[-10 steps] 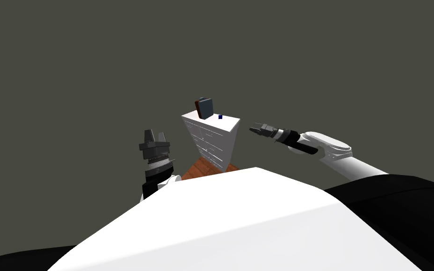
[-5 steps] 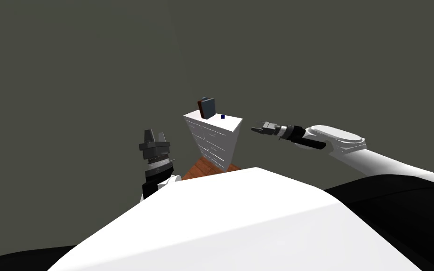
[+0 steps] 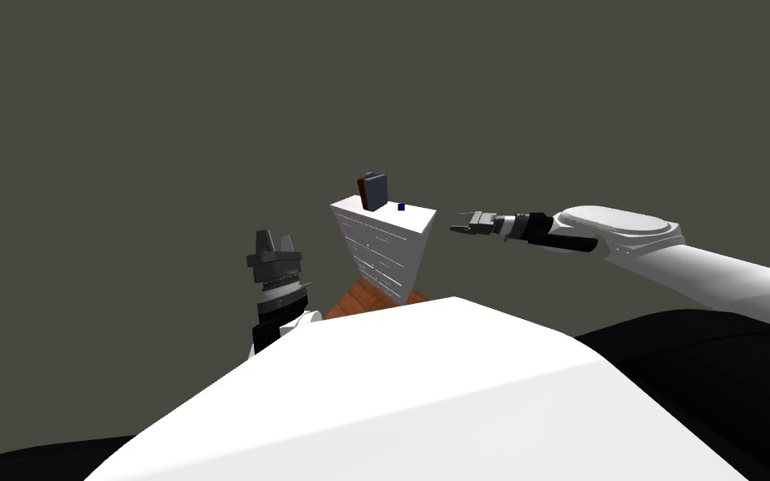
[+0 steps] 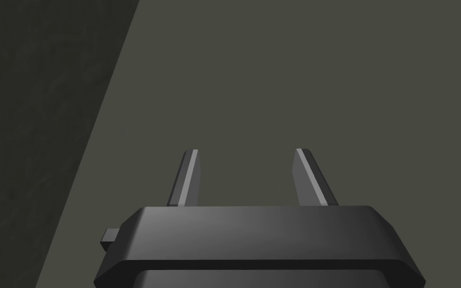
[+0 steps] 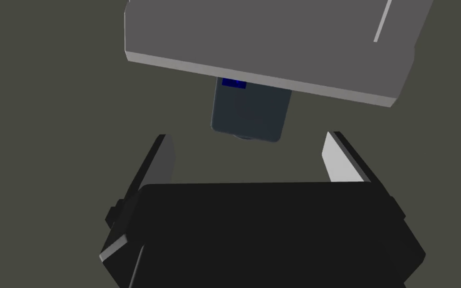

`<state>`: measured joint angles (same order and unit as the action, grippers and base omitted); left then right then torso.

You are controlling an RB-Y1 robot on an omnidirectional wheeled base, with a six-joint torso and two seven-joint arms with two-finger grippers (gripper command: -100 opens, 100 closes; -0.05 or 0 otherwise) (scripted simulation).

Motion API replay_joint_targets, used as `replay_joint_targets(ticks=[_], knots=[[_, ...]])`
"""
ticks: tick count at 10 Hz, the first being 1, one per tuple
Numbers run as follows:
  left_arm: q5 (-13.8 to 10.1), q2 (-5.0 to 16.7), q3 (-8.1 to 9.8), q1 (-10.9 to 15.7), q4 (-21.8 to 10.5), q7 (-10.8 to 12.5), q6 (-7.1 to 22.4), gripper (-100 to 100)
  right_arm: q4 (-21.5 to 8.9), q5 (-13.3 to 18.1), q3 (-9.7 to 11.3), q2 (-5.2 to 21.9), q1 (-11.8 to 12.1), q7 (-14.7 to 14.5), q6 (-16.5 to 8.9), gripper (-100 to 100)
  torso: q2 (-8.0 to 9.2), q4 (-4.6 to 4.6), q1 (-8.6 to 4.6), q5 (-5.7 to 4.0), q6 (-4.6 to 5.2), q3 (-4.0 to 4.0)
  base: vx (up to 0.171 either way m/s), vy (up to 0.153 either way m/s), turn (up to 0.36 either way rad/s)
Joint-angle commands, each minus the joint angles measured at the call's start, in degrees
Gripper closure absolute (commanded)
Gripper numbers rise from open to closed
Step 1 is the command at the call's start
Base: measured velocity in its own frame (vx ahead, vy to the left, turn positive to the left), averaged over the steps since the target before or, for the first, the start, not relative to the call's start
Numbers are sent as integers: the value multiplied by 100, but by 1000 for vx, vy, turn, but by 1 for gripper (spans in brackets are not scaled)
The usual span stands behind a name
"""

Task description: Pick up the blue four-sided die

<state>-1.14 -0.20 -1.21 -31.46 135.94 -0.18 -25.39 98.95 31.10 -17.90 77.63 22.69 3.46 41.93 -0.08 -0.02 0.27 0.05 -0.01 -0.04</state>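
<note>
Poised with right gripper (image 3: 458, 227) spread wide and empty, ready to straddle small blue die (image 3: 402, 206) atop white drawer chest (image 3: 383, 242).

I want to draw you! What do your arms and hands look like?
My right arm is a smooth white shell with a black wrist and grey rings. The left gripper and right gripper are dark boxes, each with two thin, light grey blade fingers.

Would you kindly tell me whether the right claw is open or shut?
Open. The right claw has its two light grey fingers wide apart, nothing held between them; the small blue die lies ahead, untouched.
</note>
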Motion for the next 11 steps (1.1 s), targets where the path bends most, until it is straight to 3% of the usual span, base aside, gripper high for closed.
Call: replay_joint_targets(ticks=[1,2,5,7,11], knots=[[0,0,0,0,0,0,0,0,-93,64,-35,286,14,2,79,-100,0,0,0,0,0,0,15,69,8],[0,0,0,0,0,0,0,0,-93,64,-35,346,14,2,79,-100,1,0,0,1,0,0,9,31,-1],[0,0,0,0,0,0,0,0,-455,318,-153,929,89,23,369,-100,0,0,1,1,0,0,18,79,23],[0,0,0,0,0,0,0,0,-455,318,-153,1166,89,23,369,-100,-5,-1,9,3,0,-3,29,65,1],[0,0,0,0,0,0,0,0,-800,549,-244,1895,187,51,669,-100,-7,-2,13,2,0,-4,35,85,23]])
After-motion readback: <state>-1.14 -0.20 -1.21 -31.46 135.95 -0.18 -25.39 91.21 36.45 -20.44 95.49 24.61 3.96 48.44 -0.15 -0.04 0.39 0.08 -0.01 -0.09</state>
